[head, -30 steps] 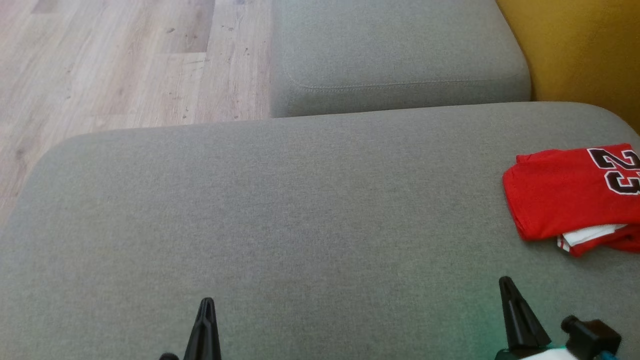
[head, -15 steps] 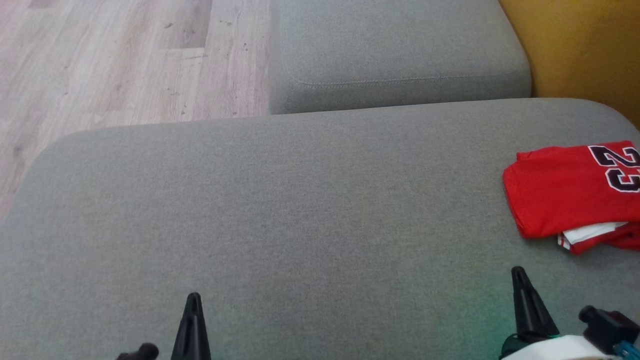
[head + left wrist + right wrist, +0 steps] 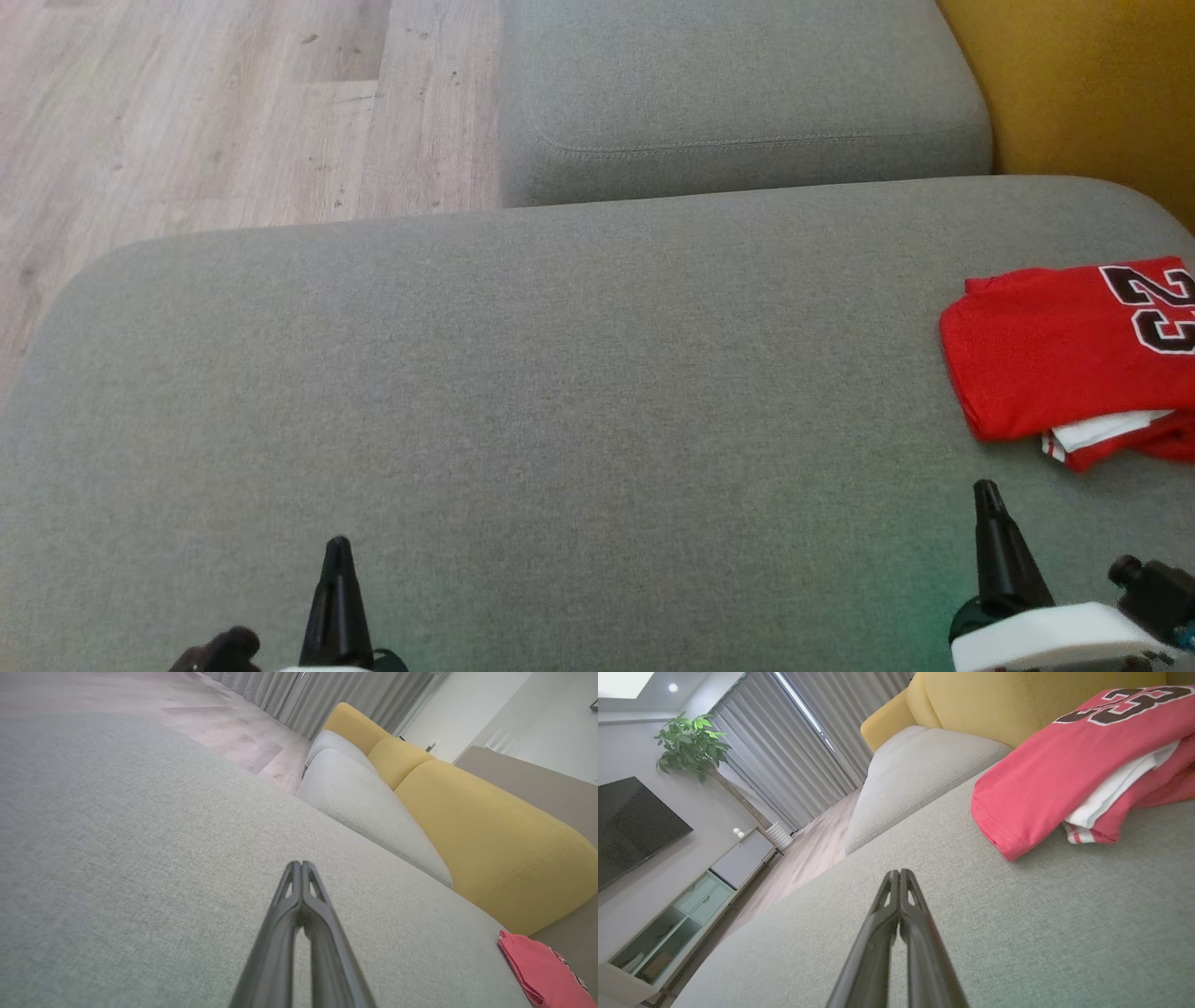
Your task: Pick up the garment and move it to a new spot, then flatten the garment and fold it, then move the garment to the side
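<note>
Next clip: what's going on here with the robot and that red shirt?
Nothing is being handled right now. The red jersey lies folded on the grey seat cushion, off to the robot's right, touching neither gripper. The left gripper and right gripper hover over bare cushion, jaws shut and empty. The folding looks done.

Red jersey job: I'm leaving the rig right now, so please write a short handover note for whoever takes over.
Left end effector: shut and empty, over the grey seat cushion.
Right end effector: shut and empty, just short of the red jersey, not touching it.
Jersey: lies folded at the cushion's right side, near the yellow backrest. Its number faces up, and a white-trimmed layer pokes out at the near edge.
Done: the folding and the move to the side look finished.
Left: probably nothing, though the loose layer may want a check.
</note>
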